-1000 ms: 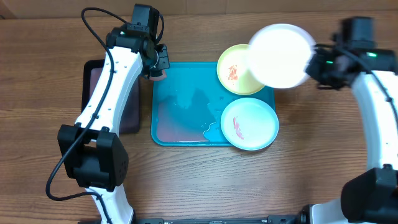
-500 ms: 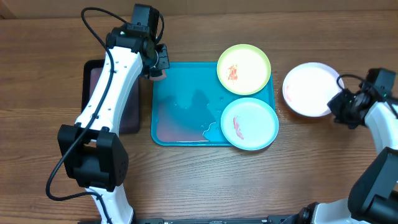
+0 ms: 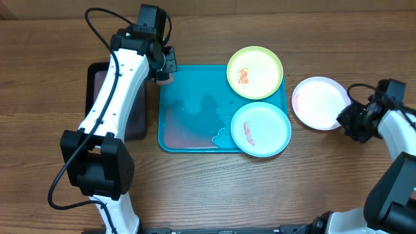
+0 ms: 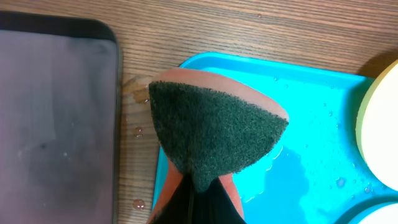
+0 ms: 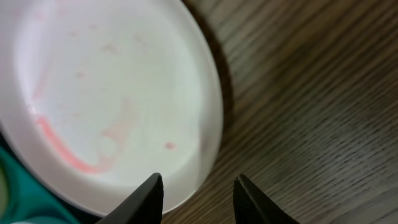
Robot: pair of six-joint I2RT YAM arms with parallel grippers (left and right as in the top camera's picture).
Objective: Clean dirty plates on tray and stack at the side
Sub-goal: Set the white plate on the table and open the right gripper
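White plate [image 3: 318, 103] is noted on table [image 3: 364, 188] just right of tray [image 3: 188, 123], right gripper [image 5: 199, 186] parted at its rim; sponge [image 4: 214, 134] is pinched by left gripper [image 4: 194, 208]; yellow-green plate [image 3: 255, 72] and mint plate [image 3: 260, 129] are seated in tray.

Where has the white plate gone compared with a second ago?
Yes. The white plate moved down and right, from over the tray's top-right corner onto the wooden table beside the tray's right rim.
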